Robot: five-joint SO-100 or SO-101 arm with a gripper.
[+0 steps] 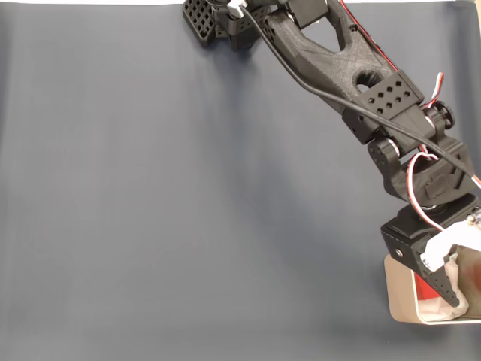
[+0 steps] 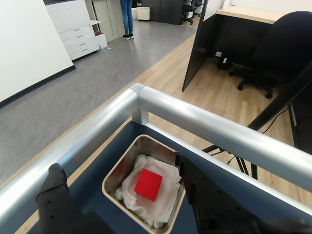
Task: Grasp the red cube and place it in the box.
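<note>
Down at five o'clock on the worktop (image 1: 188, 210), my fingers (image 2: 122, 195) stood apart above the box (image 2: 113, 171), gripping nothing. The red cube (image 2: 148, 184) lay on its white paper (image 2: 146, 207), so placing looked done; next I judged a clean lift away.

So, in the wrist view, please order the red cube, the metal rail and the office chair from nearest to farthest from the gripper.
1. red cube, on the paper in the box, between the gripper fingers.
2. metal rail, beyond the box.
3. office chair, far upper right.
</note>
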